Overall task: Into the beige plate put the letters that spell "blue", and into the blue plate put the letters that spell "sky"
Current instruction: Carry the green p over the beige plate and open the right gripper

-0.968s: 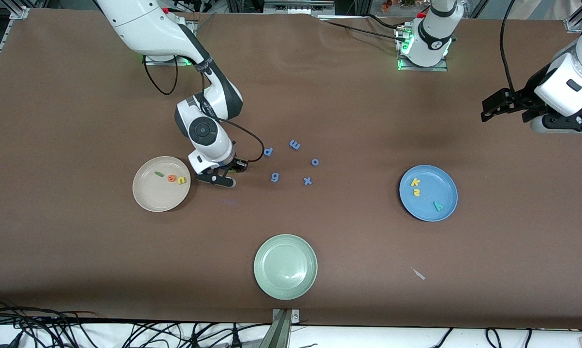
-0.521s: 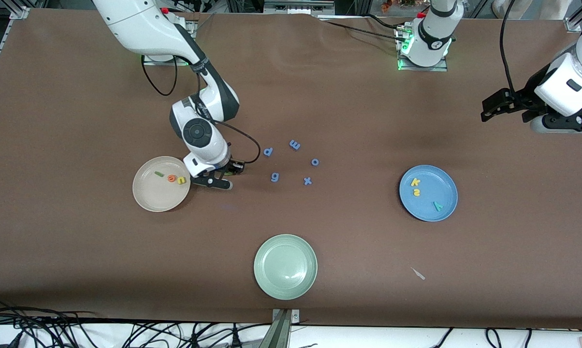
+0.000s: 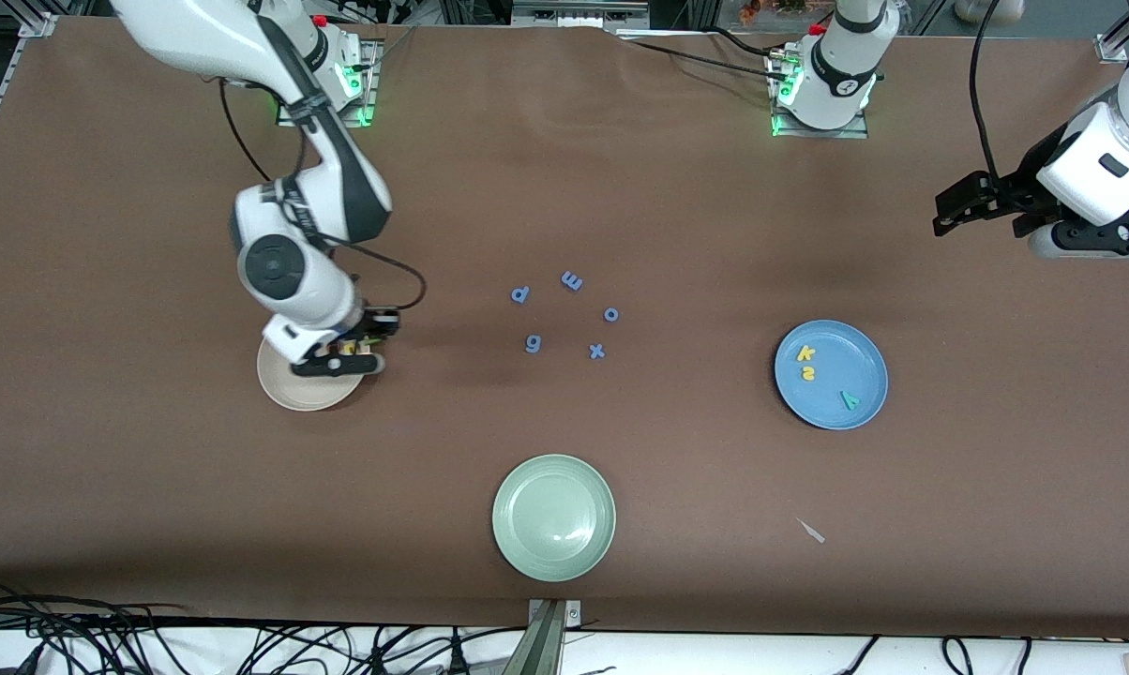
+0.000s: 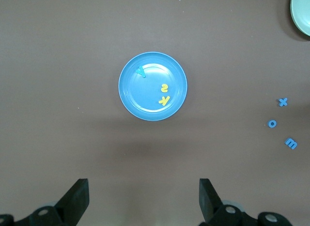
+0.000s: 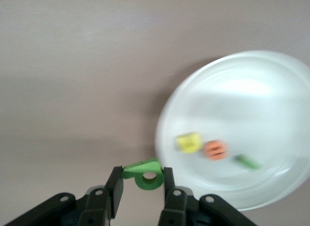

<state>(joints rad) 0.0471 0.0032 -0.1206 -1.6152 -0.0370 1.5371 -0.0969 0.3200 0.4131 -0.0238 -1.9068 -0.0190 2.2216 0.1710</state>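
My right gripper hangs over the rim of the beige plate, on the rim's side toward the blue-purple letters. In the right wrist view this gripper is shut on the green b, just outside the beige plate's rim. Inside lie the yellow u, orange e and green l. The blue plate holds the yellow k, yellow s and teal y. My left gripper waits open, high above the left arm's end of the table.
Several blue-purple letters lie loose mid-table between the two plates. A pale green plate sits near the front edge. A small white scrap lies nearer the front camera than the blue plate.
My right arm has swung from beside the beige plate to over its rim, carrying the green b. The left arm has not moved.
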